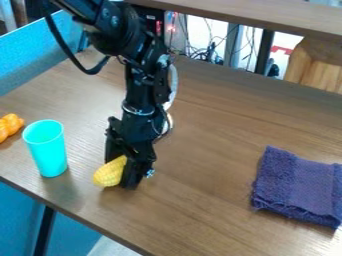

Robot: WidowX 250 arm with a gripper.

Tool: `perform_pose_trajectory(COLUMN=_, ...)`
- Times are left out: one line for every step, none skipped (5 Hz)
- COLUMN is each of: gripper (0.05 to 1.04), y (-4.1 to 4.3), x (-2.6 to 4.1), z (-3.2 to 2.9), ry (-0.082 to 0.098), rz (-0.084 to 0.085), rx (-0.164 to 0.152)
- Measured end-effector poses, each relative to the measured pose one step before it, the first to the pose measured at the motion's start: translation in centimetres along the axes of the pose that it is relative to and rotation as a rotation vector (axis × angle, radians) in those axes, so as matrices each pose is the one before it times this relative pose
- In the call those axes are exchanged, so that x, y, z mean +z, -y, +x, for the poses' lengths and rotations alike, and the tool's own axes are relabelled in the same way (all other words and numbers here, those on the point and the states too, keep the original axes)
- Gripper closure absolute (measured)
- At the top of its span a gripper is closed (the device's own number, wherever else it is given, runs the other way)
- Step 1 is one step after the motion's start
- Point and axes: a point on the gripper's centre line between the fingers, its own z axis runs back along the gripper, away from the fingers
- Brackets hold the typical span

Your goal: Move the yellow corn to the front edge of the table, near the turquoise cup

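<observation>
Near the front edge of the wooden table point(200, 205), 1 black gripper point(122, 175) holds 1 yellow corn cob point(107, 174) between its 2 fingers. To the view's left stand 1 turquoise cup point(48, 152) and 1 partly visible orange object point(9, 126); well to the right lies 1 purple cloth point(298, 186).

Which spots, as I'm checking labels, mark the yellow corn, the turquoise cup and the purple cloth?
Yellow corn point(109, 174): camera view, middle of its visible kernels.
Turquoise cup point(49, 154): camera view, outer side wall.
Purple cloth point(298, 187): camera view, middle of its upper surface.
</observation>
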Motion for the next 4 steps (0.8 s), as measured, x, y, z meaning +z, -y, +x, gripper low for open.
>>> perform_pose_trajectory(gripper=0.388, y=0.132, x=-0.174, z=-0.783, ry=-0.0147, rz=-0.0065, rx=0.0103)
perform_pose_trajectory(gripper=0.388, y=0.129, x=-0.422, z=-1.65, ry=-0.0274, rz=-0.0122, rx=0.05)
perform_pose_trajectory(gripper=0.339, y=0.065, x=-0.318, z=-1.238, ry=-0.0039, rz=-0.0444, rx=0.0328)
perform_pose_trajectory(gripper=0.109, y=0.241, x=0.048, z=0.06, ry=0.0145, rz=-0.0384, rx=-0.0163)
